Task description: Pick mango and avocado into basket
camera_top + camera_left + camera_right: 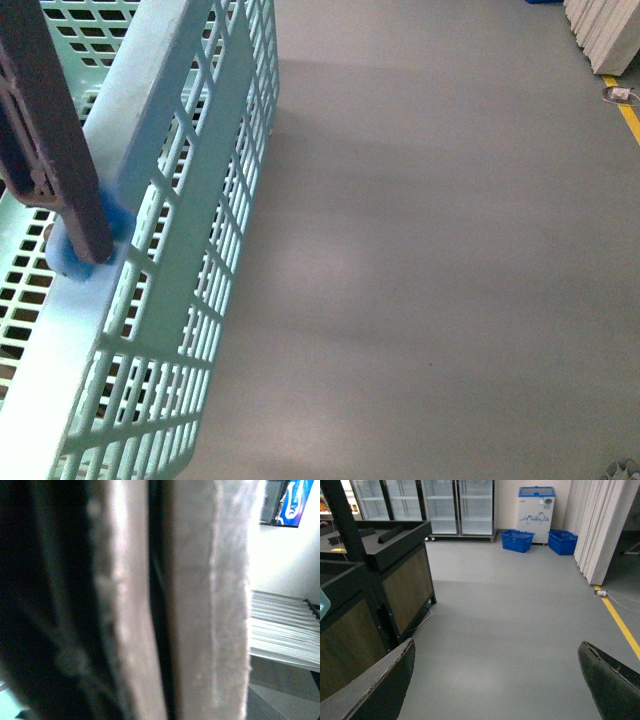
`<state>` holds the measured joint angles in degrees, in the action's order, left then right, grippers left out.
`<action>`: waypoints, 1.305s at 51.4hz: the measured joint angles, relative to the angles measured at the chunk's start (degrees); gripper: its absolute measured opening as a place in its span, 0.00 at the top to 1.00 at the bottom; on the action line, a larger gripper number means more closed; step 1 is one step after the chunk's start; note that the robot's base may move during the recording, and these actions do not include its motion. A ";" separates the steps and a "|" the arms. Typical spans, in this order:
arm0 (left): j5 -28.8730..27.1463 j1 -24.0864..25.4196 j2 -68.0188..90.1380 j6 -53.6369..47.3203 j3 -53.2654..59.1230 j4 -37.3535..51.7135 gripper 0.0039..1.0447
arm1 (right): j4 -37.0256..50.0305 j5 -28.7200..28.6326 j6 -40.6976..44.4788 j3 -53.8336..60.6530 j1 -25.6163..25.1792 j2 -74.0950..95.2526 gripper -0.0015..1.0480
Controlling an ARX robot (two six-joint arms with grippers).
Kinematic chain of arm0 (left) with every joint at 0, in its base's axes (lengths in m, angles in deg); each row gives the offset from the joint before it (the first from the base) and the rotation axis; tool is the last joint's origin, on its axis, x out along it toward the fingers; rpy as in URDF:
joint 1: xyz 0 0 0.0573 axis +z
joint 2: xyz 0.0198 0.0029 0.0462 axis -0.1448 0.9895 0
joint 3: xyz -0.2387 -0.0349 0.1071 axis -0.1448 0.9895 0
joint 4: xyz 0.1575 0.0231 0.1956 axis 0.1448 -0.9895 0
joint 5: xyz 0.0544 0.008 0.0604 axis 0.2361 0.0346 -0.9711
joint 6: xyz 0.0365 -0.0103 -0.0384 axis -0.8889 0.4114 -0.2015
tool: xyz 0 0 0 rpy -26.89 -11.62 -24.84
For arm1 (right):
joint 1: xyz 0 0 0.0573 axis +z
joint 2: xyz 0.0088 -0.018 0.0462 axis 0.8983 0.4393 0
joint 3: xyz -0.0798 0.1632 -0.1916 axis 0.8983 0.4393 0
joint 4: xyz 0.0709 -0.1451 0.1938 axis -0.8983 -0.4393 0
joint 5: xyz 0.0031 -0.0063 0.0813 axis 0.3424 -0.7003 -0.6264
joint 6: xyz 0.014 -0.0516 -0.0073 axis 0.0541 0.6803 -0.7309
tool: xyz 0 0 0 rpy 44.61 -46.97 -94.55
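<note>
no mango and no avocado show in any view, so i cannot say where either fruit is. the basket (160, 300) fills the front view from 11 o'clock down to 7 o'clock, its slotted wall close to the camera, and what i can see of the inside looks bare. my left gripper's dark finger reaches across the opening to the rim near 9 o'clock. from 12 through 5 o'clock there is only grey floor (450, 250).

the right hand (495, 650) is spread wide with nothing between its fingers and looks out over the floor toward dark shelving (395, 565) and blue crates (517, 540). the left wrist view is a blur of pale surfaces with a dark slit between them, too close to read, so i cannot tell whether the left hand is apart, together or holding anything.

i'd say the picking has yet to start. the risk from here is a reach made blind: with the fruit out of sight an arm could knock the basket wall. the left gripper at the rim could also catch a fruit on the way in and send it rolling off across the floor.
</note>
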<state>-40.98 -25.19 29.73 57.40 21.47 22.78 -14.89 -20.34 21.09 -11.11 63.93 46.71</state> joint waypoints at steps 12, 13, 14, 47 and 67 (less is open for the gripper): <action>0.00 0.00 -0.04 0.00 -0.04 0.02 0.74 | 0.02 0.00 0.00 0.00 0.00 0.02 0.08; 0.00 0.00 -0.04 0.00 -0.04 0.02 0.74 | 0.02 0.04 0.00 0.00 0.00 0.02 0.08; 0.00 0.00 -0.04 0.00 -0.04 0.02 0.74 | 0.02 0.02 0.00 0.00 0.00 0.02 0.08; -0.07 -0.31 0.00 0.57 -0.04 0.00 0.75 | 0.02 0.20 0.00 0.00 0.02 0.02 0.08; 0.07 -0.26 0.00 0.31 -0.07 0.00 0.75 | -0.02 0.04 -0.02 0.00 0.00 -0.02 0.08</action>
<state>-40.91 -25.45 29.73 57.71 21.40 22.78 -14.91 -20.30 21.07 -11.11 63.93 46.68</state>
